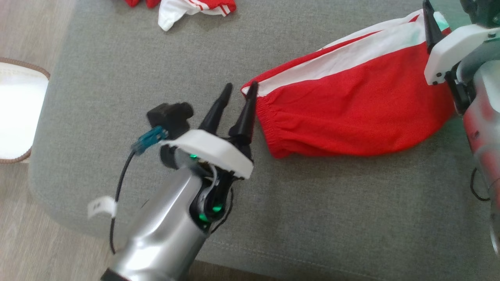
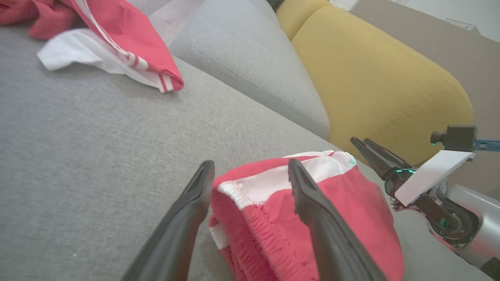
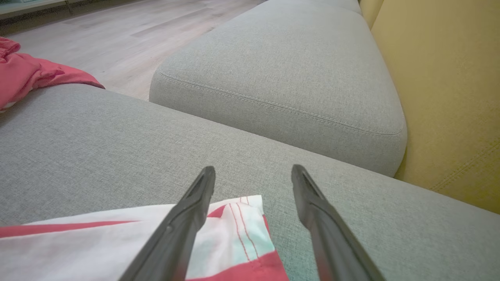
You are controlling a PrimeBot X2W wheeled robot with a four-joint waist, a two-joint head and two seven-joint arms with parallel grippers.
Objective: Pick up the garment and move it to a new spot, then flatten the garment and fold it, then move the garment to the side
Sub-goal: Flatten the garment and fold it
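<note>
Red shorts [image 1: 351, 113] with a broad white side band, folded flat on the grey seat cushion [image 1: 117, 70], gathered elastic waistband turned toward the robot's left, the other end reaching toward the right edge of the head view. Left gripper [image 1: 241, 88] at the waistband end, fingers parted: in the head view, one fingertip just touching the white corner of the waistband, the other over bare cushion. From the left wrist, that same waistband corner sitting between the two spread fingers [image 2: 189, 212], not pinched. Right gripper [image 3: 254, 173] at the opposite end of the shorts, fingers [image 3: 185, 220] wide apart, one lying over the white, red-stitched corner of the fabric, the other over bare grey upholstery, nothing clamped. Visible from the left wrist too, low beside the shorts and in front of a yellow backrest [image 2: 383, 78]. Second red-and-white garment [image 1: 195, 8] crumpled at the far edge of the cushion, well apart from the shorts. Another grey cushion [image 3: 281, 70] just beyond the first, against the yellow backrest. Pale wooden floor [image 1: 23, 234] off the cushion's left side, with a white object rimmed in brown [image 1: 15, 113] on it, too cropped to identify.
</note>
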